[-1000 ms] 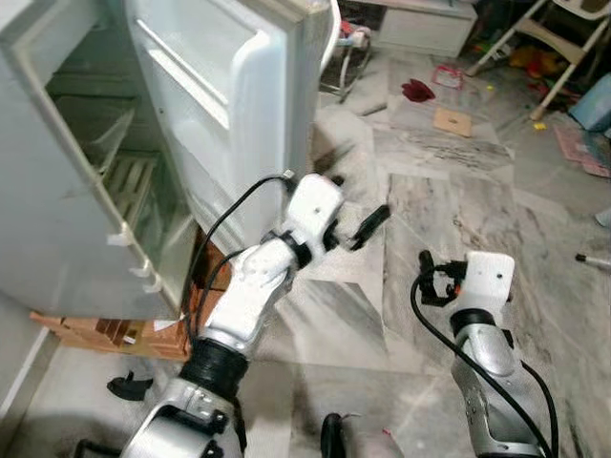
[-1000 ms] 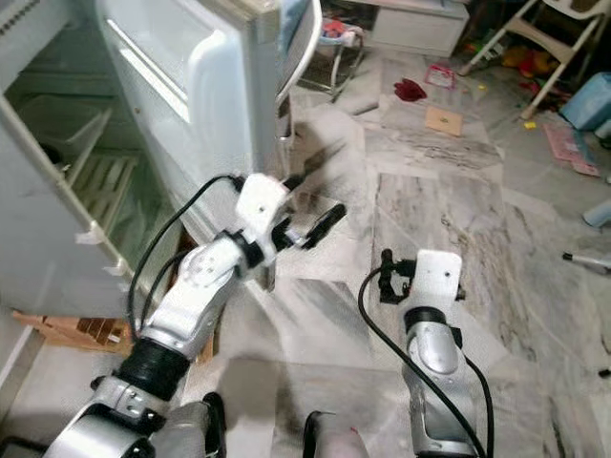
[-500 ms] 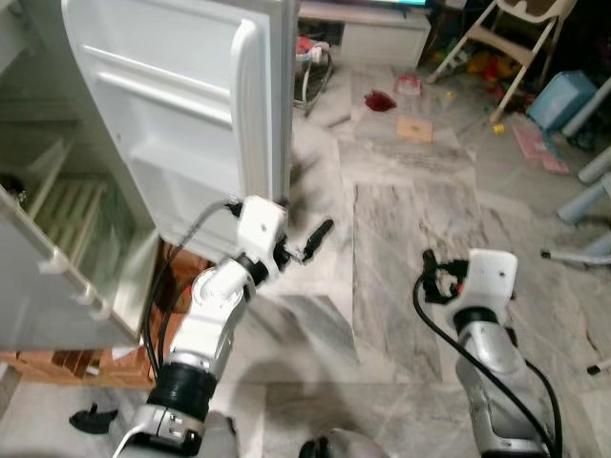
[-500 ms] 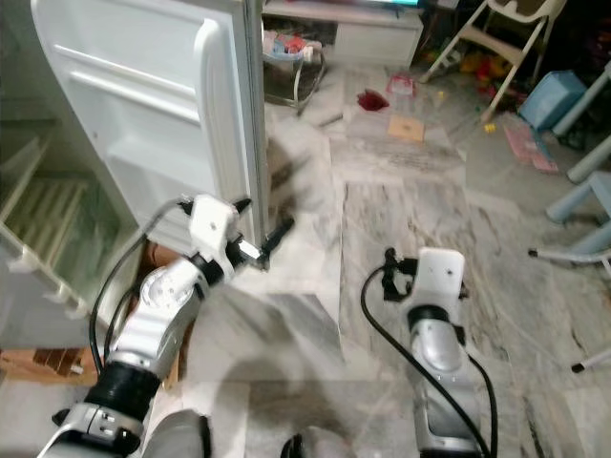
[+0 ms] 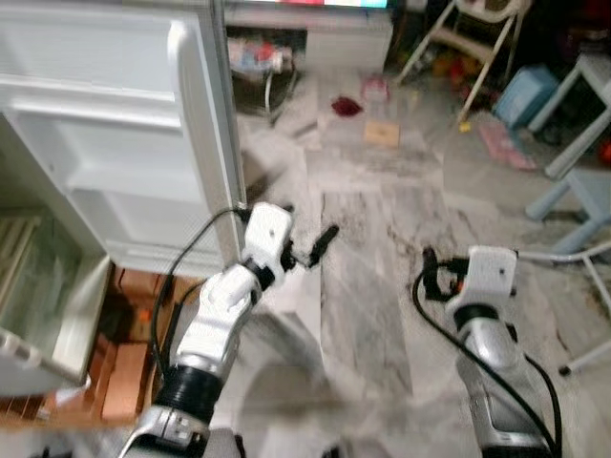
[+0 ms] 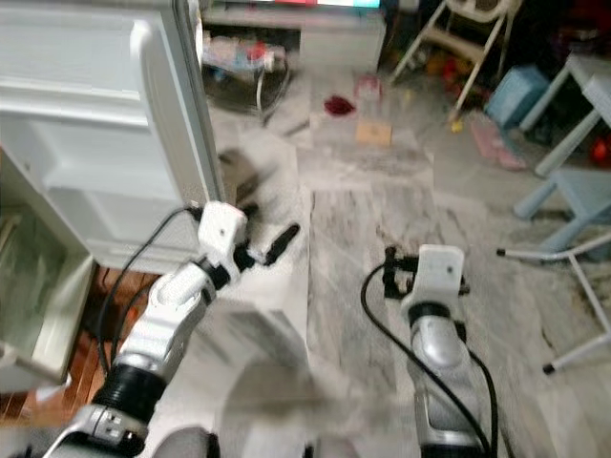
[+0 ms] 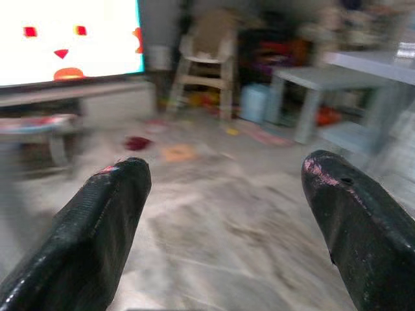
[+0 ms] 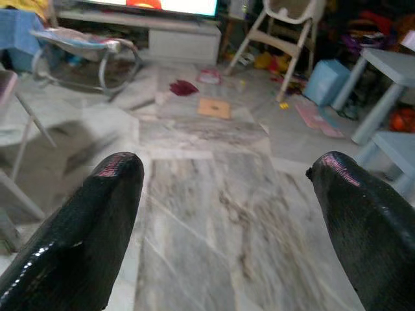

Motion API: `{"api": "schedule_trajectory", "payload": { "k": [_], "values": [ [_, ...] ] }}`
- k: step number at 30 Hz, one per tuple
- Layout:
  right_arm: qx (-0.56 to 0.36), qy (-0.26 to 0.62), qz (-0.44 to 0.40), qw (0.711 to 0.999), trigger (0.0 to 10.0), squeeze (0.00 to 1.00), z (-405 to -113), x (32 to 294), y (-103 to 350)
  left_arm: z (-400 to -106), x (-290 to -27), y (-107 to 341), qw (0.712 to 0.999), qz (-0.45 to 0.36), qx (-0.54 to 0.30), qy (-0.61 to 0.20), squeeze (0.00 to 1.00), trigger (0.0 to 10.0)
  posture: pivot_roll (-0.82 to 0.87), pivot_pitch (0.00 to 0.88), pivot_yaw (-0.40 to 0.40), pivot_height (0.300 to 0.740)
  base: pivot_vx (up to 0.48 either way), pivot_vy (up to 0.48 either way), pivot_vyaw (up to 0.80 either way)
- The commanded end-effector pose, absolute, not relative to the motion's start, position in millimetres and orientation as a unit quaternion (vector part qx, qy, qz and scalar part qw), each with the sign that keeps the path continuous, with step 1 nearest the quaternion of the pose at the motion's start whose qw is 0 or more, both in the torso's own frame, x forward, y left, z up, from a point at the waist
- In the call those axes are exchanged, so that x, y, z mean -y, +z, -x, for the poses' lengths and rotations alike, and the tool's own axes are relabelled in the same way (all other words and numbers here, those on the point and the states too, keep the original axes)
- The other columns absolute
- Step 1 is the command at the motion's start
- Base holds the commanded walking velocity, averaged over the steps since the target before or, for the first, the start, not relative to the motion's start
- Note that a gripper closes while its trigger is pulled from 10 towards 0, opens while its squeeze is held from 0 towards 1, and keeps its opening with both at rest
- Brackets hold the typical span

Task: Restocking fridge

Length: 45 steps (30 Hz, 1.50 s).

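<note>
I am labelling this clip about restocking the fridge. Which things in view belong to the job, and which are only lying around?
Belong to the job:
- fridge door, standing open
- left pincer, open, beside the door edge
- right pincer, open, holding nothing

Just lying about:
- high chair
- blue tub
- red cloth
- cardboard piece
- television
</note>
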State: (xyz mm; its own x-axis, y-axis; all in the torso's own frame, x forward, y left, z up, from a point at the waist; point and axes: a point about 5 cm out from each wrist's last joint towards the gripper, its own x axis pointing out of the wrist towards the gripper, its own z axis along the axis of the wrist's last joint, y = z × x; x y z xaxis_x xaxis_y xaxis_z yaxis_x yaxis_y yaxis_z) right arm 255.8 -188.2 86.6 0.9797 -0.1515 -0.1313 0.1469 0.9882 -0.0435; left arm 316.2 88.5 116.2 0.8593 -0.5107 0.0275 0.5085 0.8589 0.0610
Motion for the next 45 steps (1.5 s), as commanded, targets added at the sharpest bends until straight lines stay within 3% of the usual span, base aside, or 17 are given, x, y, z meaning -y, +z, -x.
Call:
{"api": "schedule_trajectory", "payload": {
  "k": [1, 10, 18, 23, 37, 45],
  "values": [
    [-0.059, -0.068, 0.017, 0.996, 10.0, 0.00, -258, 183, 90, -319, -98, 110, 0.971, -0.030, 0.004, -0.237, 0.00, 10.0, 0.00, 0.056, -0.079, 0.740, 0.480, 0.000, 0.00],
    [-0.058, -0.062, 0.016, 0.996, 10.0, 0.00, -259, 183, 89, -322, -103, 109, 0.976, -0.050, 0.006, -0.213, 0.00, 10.0, 0.00, 0.052, -0.078, 0.740, 0.480, 0.000, 0.00],
    [-0.053, -0.052, 0.025, 0.997, 10.0, 0.00, -259, 181, 90, -308, -97, 102, 0.964, -0.071, -0.001, -0.257, 0.00, 10.0, 0.00, 0.055, -0.080, 0.740, 0.248, 0.000, 0.22],
    [-0.055, -0.061, 0.017, 0.996, 10.0, 0.00, -261, 184, 89, -303, -115, 95, 0.973, -0.070, -0.011, -0.221, 0.00, 10.0, 0.01, 0.055, -0.081, 0.740, 0.358, -0.183, 0.00],
    [-0.016, -0.050, 0.007, 0.999, 10.0, 0.00, -276, 174, 111, -289, -152, 123, 0.985, -0.106, 0.009, -0.137, 0.00, 10.0, 0.04, 0.130, -0.037, 0.740, 0.000, 0.000, 0.00],
    [-0.039, -0.068, -0.017, 0.997, 10.0, 0.00, -273, 176, 100, -309, -169, 117, 0.995, -0.092, 0.001, -0.033, 0.00, 10.0, 0.03, 0.105, -0.076, 0.740, 0.000, 0.000, 0.00]
  ]
}}
